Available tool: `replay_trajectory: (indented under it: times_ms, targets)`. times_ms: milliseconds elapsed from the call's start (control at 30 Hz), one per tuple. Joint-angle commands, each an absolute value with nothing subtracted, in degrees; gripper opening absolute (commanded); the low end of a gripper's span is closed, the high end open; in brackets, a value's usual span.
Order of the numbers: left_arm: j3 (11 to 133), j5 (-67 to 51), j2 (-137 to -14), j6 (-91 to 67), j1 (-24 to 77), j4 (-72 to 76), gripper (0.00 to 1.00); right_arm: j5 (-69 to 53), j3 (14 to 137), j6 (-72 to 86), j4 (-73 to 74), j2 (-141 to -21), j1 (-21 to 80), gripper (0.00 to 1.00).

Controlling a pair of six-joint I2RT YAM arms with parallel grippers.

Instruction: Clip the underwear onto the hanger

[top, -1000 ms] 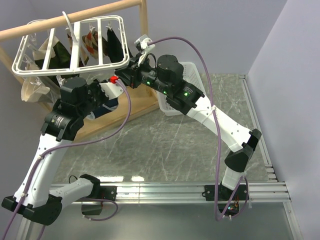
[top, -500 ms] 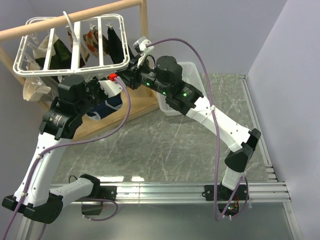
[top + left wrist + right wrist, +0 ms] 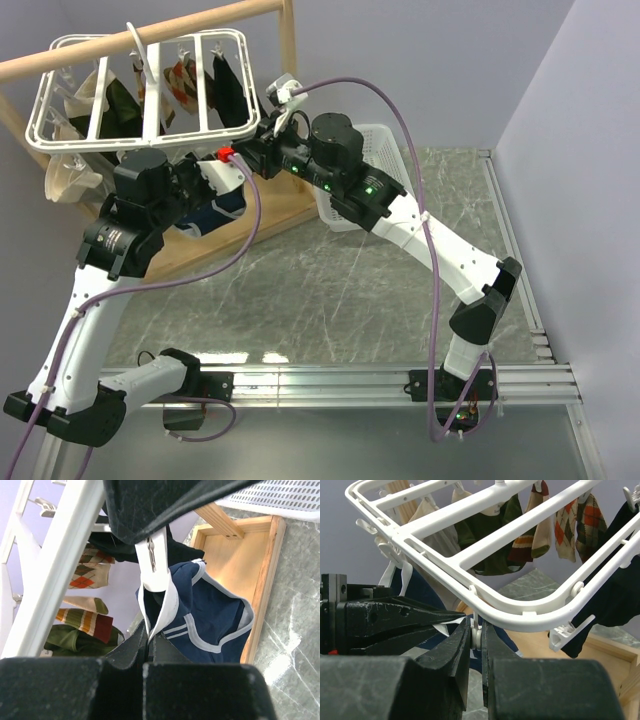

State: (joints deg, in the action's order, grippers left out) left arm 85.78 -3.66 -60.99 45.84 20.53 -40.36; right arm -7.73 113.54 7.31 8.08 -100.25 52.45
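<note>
The hanger, a white grid rack, hangs from the wooden rail at the back left. The navy underwear with white trim hangs below its near right corner. My left gripper is shut on the white waistband, and the left wrist view shows the underwear draping from the left gripper. A white clip sits right at the waistband's top edge. My right gripper is shut on that clip under the hanger's rim. The right gripper meets the left one.
Socks, black garments and a beige cloth hang from other clips. The wooden rail stand and its base frame are behind. A white perforated basket stands under the right arm.
My left gripper has lifted the underwear up and slightly left toward the hanger's corner. My right gripper has stayed almost still with the clip.
</note>
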Motion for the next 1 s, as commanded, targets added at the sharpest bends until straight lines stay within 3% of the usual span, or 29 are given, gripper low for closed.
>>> replay_trajectory:
  times_ms: [0, 667, 967]
  targets:
    - [88.8, -5.8, -61.2, 44.4, 20.4, -39.1, 0.00, -7.5, 113.7, 5.8, 12.0, -98.3, 53.8, 0.00]
    - [91.8, -9.4, -62.4, 40.7, 20.4, -36.4, 0.00, -6.4, 113.6, 1.3, 12.1, -98.7, 56.0, 0.00]
    - [92.1, -10.7, -62.0, 40.6, 20.4, -37.4, 0.00, -6.2, 113.6, 1.8, 11.5, -98.7, 55.8, 0.19]
